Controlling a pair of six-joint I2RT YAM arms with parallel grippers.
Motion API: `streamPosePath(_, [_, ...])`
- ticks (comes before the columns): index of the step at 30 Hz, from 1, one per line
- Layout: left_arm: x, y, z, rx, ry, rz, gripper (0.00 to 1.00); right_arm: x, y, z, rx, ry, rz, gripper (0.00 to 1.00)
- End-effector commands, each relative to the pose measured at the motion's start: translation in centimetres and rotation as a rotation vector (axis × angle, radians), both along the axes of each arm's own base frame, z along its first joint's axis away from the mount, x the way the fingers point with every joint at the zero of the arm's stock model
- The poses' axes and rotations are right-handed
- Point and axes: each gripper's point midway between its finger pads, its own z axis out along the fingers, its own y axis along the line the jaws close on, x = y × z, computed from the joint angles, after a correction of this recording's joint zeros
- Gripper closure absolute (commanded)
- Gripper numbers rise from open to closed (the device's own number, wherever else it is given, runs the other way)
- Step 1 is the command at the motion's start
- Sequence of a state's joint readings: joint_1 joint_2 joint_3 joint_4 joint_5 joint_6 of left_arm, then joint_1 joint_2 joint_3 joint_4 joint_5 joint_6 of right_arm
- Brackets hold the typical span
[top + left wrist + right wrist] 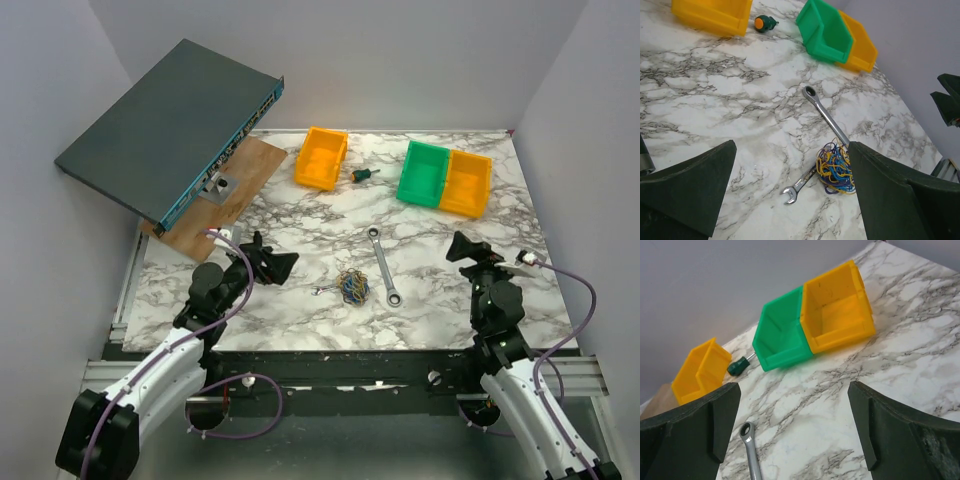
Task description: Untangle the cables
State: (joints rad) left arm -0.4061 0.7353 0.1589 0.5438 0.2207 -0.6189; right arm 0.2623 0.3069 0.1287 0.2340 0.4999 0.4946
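Marble-veined in white and grey, the tabletop (300,215) carries the cables (350,287) toward its near edge, about midway between the left and right edges. They form a small blue, yellow-orange and dark tangle. A long silver wrench (383,265) lies just to the right of them. The left wrist view shows a small wrench (799,186) reaching the tangle's left side.

Along the far edge stands a lone orange bin (322,158) with a green-handled screwdriver (365,174) just beside it. Toward the far right corner a green bin (425,173) touches a second orange bin (468,185). The insides of these two, seen from the right wrist, show bare plastic.

At the far left corner a grey box (165,120) leans tilted over a wooden board (235,190). Its front markings are too small to read.

The left gripper (275,258) hovers left of the tangle and the right gripper (475,250) near the right edge. Both have their jaws spread wide and grasp nothing.
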Motion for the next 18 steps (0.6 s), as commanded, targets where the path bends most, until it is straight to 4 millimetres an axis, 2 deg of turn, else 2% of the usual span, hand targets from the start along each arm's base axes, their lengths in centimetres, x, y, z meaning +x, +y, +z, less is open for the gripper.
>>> streamPosePath(1, [-0.8, -1.3, 1.4, 0.043, -0.09, -0.106, 0.02, -0.8, -0.1, -3.4, 0.043, 0.091, -0.012, 0.0])
streamPosePath(3, [-1.6, -2.4, 1.4, 0.068, -0.13, -0.193, 0.02, -0.8, 0.3, -3.3, 0.04, 0.087, 0.015, 0.0])
streamPosePath(8, [-1.4, -4.5, -0.1, 0.116, -0.068, -0.291, 0.05, -0.4, -0.3, -4.0, 0.057, 0.134, -0.033, 0.0])
streamPosePath(12, [-2.1, -7.1, -1.0, 0.181, -0.035, -0.391, 0.12, 0.5, 1.5, -4.2, 0.022, 0.172, 0.064, 0.0])
streamPosePath(18, [-2.9, -9.6, -2.4, 0.271, 0.002, -0.472, 0.14, 1.1, 2.0, -4.8, 0.024, 0.215, 0.075, 0.0])
